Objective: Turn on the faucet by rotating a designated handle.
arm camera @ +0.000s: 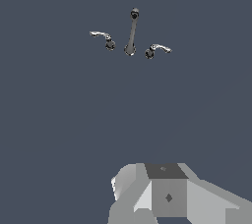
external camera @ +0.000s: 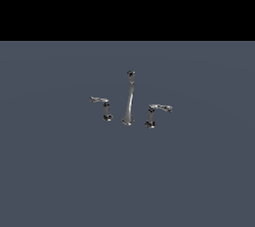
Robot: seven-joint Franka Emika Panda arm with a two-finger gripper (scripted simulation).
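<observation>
Chrome handle (arm camera: 100, 35) far from end effector (arm camera: 162, 193)

Gripper (arm camera: 172, 196) fingertips cut off

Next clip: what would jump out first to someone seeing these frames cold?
A tiny chrome faucet stands alone mid-floor on a wide grey surface: a tall slender spout with a lever handle on each side. The straight-levered handle is on the exterior view's left, the arched one on its right. In the wrist view a pale blocky part of the arm fills the foreground, far from the faucet.
</observation>
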